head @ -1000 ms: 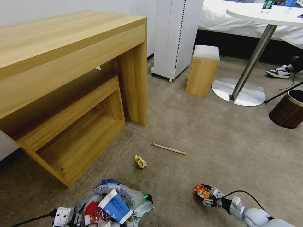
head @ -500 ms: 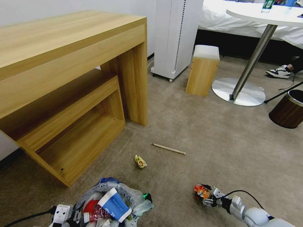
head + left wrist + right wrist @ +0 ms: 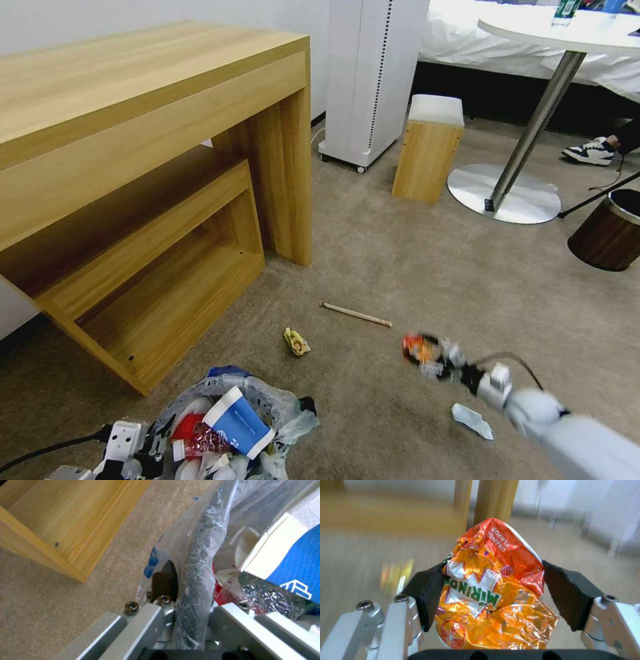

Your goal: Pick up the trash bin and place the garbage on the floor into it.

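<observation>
You have a wide stretch of beige carpet [image 3: 413, 267] in front of you, with a big wooden desk [image 3: 133, 133] along its left side, and the bag-lined trash bin [image 3: 233, 427] sits low at the near left edge of your head view, already stuffed with a blue and white carton [image 3: 237, 423], red wrappers and other litter. Your left gripper [image 3: 191, 610] is clamped on the bin's rim, its fingers pinching the dark frame through the crinkly liner. Your right gripper [image 3: 493, 592] hangs above the carpet to the right of the bin, closed on a crumpled orange wrapper [image 3: 490, 590] that bulges out between the pads. On the carpet you have a thin wooden stick [image 3: 355, 315] near the middle, a small yellow scrap [image 3: 296, 341] just nearer than it, and a white crumpled scrap [image 3: 472, 421] close under your right arm. Watch the wrapper: it looks slick and only loosely pinched, so a fast swing could shake it free. The bin looks piled to the brim, so a careless drop may bounce off the carton or push other litter over the edge, and a tilt of the left wrist could spill it
</observation>
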`<state>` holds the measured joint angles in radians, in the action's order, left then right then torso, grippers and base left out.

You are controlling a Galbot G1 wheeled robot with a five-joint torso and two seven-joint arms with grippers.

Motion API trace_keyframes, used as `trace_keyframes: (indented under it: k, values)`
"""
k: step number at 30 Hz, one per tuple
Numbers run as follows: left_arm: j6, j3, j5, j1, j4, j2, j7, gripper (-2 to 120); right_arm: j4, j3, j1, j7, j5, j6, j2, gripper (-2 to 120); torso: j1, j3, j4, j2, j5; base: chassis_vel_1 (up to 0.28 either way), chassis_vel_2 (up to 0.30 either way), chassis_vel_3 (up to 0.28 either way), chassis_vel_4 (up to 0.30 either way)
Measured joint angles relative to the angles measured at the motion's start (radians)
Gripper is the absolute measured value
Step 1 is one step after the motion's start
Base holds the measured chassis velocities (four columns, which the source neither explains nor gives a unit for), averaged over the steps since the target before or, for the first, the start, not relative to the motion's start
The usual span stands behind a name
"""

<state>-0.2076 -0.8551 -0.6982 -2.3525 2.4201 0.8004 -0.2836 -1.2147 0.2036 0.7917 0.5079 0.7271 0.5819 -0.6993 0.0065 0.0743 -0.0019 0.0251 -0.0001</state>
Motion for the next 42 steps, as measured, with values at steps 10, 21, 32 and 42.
trace_keyframes:
  k: [10,21,32,42]
  values:
    - [-0.006,-0.019,-0.117,0.054,-0.02,-0.07,-0.024,0,-0.394,0.098,-0.204,-0.042,0.198,-0.077,0.087,68,0.0,0.0,0.0,0.0,0.0004,0.0,0.0,0.0,0.0]
    - [-0.017,-0.076,-0.246,0.082,-0.021,-0.168,-0.071,0,-0.624,0.381,-0.396,-0.138,0.272,-0.17,0.007,68,0.0,0.0,-0.0007,0.0,-0.0001,0.0,0.0,0.0,0.0]
    - [-0.023,-0.098,-0.271,0.071,-0.019,-0.186,-0.085,0,-0.581,0.687,-0.607,-0.224,0.303,-0.196,-0.21,68,0.0,0.0,-0.0001,0.0,-0.0001,0.0,0.0,0.0,0.0]
    - [-0.023,-0.136,-0.276,0.025,-0.006,-0.178,-0.094,0,-0.464,0.857,-0.607,-0.243,0.283,-0.184,-0.341,68,0.0,0.0,-0.0003,0.0,0.0,0.0,0.0,0.0,0.0]
